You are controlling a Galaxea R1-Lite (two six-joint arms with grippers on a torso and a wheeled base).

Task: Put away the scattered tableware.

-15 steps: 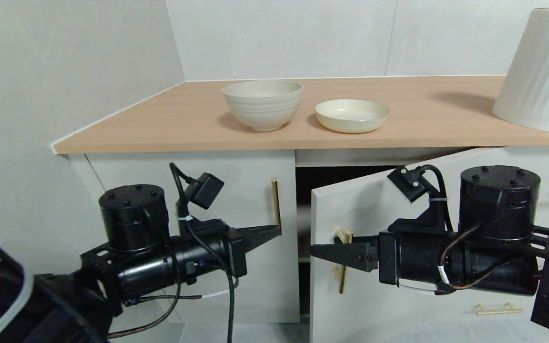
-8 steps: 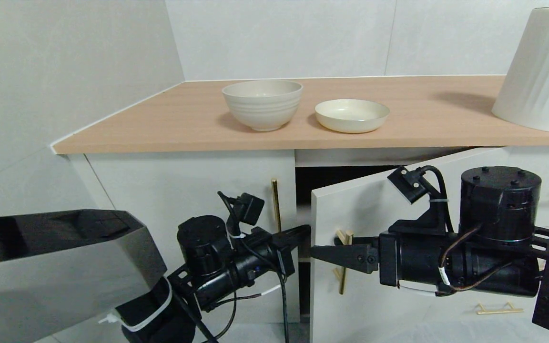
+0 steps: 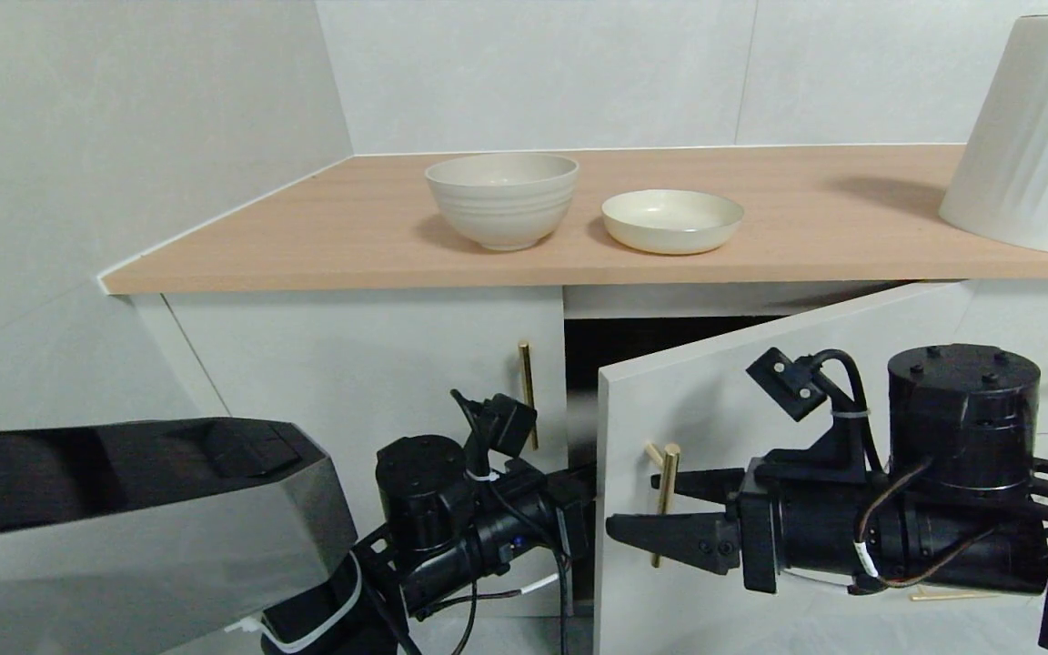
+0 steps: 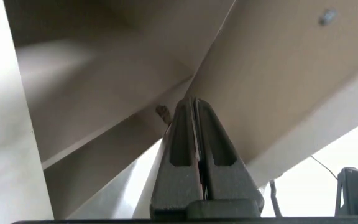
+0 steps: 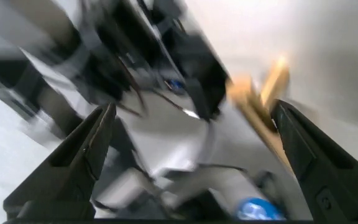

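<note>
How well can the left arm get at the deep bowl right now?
Probably not directly: the left end effector, shut, sits low in the gap behind the open cabinet door, under the countertop holding the deep bowl. It must back out first.

L arm (image 3: 451, 537) low, wrist approx level; L gripper (image 4: 193, 106) fingers pressed together, aimed to robot's right. R arm (image 3: 897, 532) level opposite; R gripper (image 3: 665, 509) aimed left, fingers spread.
</note>
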